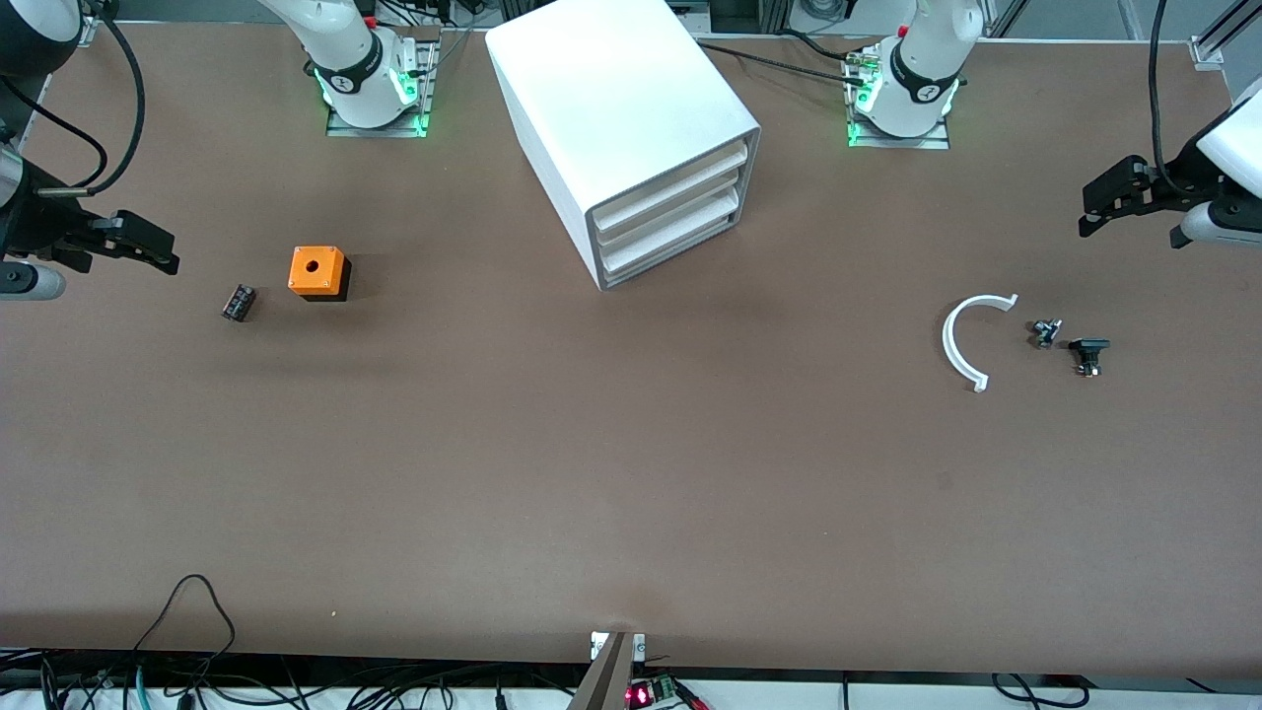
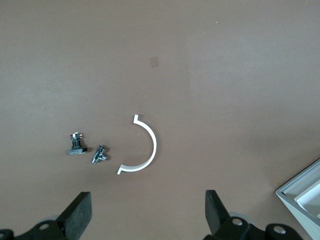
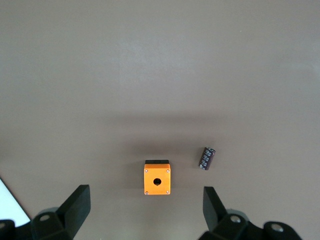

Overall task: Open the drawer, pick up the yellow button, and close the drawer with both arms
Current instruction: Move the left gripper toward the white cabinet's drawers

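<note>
— How are the two arms posed?

— The left tool [image 1: 1129,202] is held up over the counter [image 1: 631,473] at the left arm's end, its fingers [image 2: 77,215] spread wide with nothing between them. The right tool [image 1: 133,247] is held up over the right arm's end, and its fingers [image 3: 75,207] are likewise set wide apart and empty.

— And the containers?

— A white cabinet [image 1: 621,118] is seen on the counter between the two bases. Both drawers are pushed in; the top drawer [image 1: 670,187] is closed, so nothing inside can be made out. The button cannot be seen in any view.

— What is laid around it?

— Toward the right arm's end, an orange cube [image 1: 317,272] with a hole is set down, with a small dark cylinder [image 1: 238,302] just beside it and nearer the front camera. Toward the left arm's end, a white curved strip [image 1: 961,340] is laid flat, and two small dark parts [image 1: 1045,332] [image 1: 1087,355] are placed beside it, all apart from one another.
</note>
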Action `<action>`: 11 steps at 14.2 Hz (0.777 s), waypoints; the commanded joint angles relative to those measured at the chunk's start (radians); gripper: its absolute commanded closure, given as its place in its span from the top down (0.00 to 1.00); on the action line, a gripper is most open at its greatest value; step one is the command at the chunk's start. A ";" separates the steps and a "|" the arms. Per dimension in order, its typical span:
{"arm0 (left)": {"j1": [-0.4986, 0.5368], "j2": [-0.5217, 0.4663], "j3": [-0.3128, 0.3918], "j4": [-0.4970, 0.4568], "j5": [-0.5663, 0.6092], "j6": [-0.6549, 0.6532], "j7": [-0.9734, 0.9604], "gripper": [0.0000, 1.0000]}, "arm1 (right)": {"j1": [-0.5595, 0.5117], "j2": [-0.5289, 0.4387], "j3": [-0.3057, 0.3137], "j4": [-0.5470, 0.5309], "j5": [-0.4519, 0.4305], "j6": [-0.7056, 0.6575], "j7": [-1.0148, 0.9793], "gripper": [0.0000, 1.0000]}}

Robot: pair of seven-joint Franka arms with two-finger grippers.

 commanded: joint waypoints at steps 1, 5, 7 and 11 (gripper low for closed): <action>-0.024 0.115 -0.030 0.068 -0.002 -0.032 0.008 1.00 | -0.004 -0.005 0.003 0.007 -0.005 -0.009 0.004 1.00; -0.016 0.173 -0.027 0.090 -0.041 -0.051 0.023 1.00 | -0.003 -0.019 0.003 -0.011 -0.010 -0.004 0.006 1.00; -0.019 0.219 -0.029 0.064 -0.054 -0.051 0.022 1.00 | -0.003 -0.039 0.001 -0.037 -0.008 -0.003 0.006 1.00; -0.021 0.296 -0.052 0.011 -0.236 -0.109 0.022 1.00 | -0.003 -0.065 0.001 -0.073 -0.010 0.014 0.006 1.00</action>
